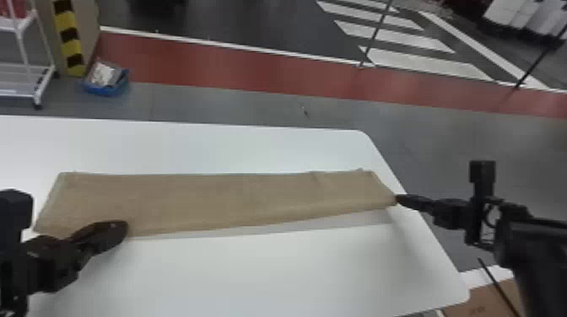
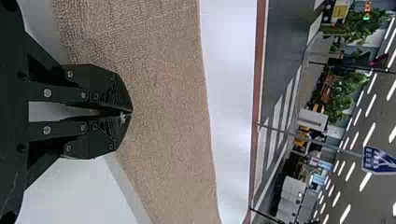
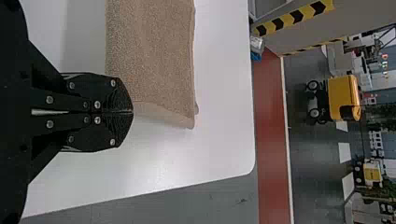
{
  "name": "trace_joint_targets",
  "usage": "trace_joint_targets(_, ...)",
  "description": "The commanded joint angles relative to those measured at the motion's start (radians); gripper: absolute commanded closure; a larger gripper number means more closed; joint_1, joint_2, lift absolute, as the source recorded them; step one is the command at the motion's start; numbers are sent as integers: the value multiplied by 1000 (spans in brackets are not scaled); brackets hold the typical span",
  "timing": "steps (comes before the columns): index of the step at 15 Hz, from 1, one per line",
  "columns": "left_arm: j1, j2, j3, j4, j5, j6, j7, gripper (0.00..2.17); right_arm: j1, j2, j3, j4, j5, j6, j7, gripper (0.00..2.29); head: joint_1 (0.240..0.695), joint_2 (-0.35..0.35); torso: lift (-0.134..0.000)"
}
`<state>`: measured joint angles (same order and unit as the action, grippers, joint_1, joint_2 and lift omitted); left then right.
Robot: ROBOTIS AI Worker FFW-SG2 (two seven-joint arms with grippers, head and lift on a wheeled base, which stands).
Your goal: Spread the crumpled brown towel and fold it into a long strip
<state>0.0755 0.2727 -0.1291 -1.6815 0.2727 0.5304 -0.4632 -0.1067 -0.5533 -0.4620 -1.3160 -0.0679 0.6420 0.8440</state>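
Note:
The brown towel [image 1: 219, 198] lies as a long, flat strip across the white table, its near edge slightly above a pale shadow. At the strip's left end, my left gripper [image 1: 122, 229] is shut on the near edge. My right gripper [image 1: 397, 199] holds the near corner at the right end. In the left wrist view, the left gripper [image 2: 130, 112] has its fingertips together against the towel [image 2: 163, 102]. The right wrist view has the right gripper [image 3: 132, 112] closed at the corner of the towel [image 3: 154, 60], with the short end edge running away from it.
The white table [image 1: 253, 274] extends in front of and behind the strip; its right edge passes just beneath the right gripper. Beyond it on the floor are a blue bin [image 1: 105, 86] and a white rack [image 1: 27, 67]. Cardboard [image 1: 493, 299] lies at the lower right.

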Motion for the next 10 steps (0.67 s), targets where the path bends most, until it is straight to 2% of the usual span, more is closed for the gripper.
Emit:
trace_joint_targets(1, 7, 0, 0, -7, 3, 9, 0, 1028, -10, 7, 23, 15, -1, -26, 0, 444, 695, -350, -123)
trace_joint_targets(2, 13, 0, -1, -12, 3, 15, -2, 1028, -10, 12, 25, 17, -1, -26, 0, -2, 695, -350, -123)
trace_joint_targets(7, 18, 2, 2, -27, 0, 33, -2, 1028, 2, 18, -18, 8, -47, -41, 6, 56, 695, -350, -123)
trace_joint_targets(10, 6, 8, 22, -12, -26, 33, 0, 1028, 25, 18, -50, -9, -76, -35, 20, 56, 695, -350, -123)
